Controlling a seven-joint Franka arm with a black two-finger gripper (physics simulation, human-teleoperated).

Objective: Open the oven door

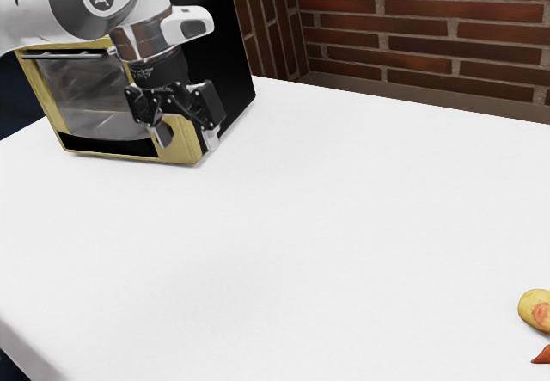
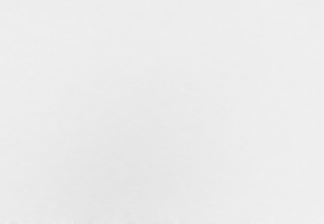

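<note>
My gripper point(image 1: 187, 140) points down in front of the oven's control side in the exterior view, its two fingers standing apart with nothing seen between them. The oven point(image 1: 216, 46) has a yellow front and a black side wall. Its glass door point(image 1: 93, 97) is shut, and a silver handle point(image 1: 64, 55) runs along the door's top edge. The gripper is to the exterior view's right of the door and lower than the handle. My arm hides part of the oven's upper front.
A white table point(image 1: 284, 226) carries the oven, and its surface point(image 2: 162, 102) lies under my hand in the wrist view. A yellow, red-marked round item point(image 1: 536, 310) and a reddish piece point(image 1: 542, 355) lie at the exterior view's lower right. Brick walls point(image 1: 430, 33) stand behind.
</note>
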